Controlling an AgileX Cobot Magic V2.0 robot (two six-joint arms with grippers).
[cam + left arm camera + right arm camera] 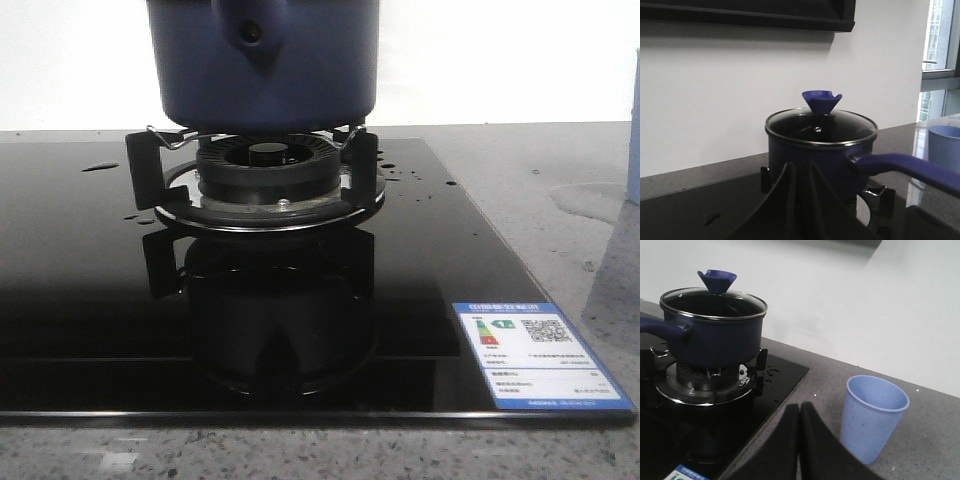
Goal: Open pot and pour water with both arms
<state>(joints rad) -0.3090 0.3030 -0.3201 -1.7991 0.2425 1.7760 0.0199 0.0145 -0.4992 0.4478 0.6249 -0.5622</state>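
Observation:
The dark navy-blue pot (262, 75) stands on the gas burner (268, 175), its handle stub with a round hole pointing at the front camera. In the left wrist view the pot (810, 155) carries a glass lid (821, 127) with a blue funnel-shaped knob (821, 100); its handle (912, 167) sticks out sideways. It also shows in the right wrist view (715, 337) with lid and knob (716, 280). My left gripper (801, 167) is shut and empty, short of the pot. My right gripper (800, 407) is shut and empty, beside the pale blue cup (872, 417). Neither gripper shows in the front view.
The black glass cooktop (100, 300) lies on a grey speckled counter (560, 200), with water drops near the burner and a label (535, 355) at its front right corner. The pale blue cup also shows in the left wrist view (944, 145). A white wall stands behind.

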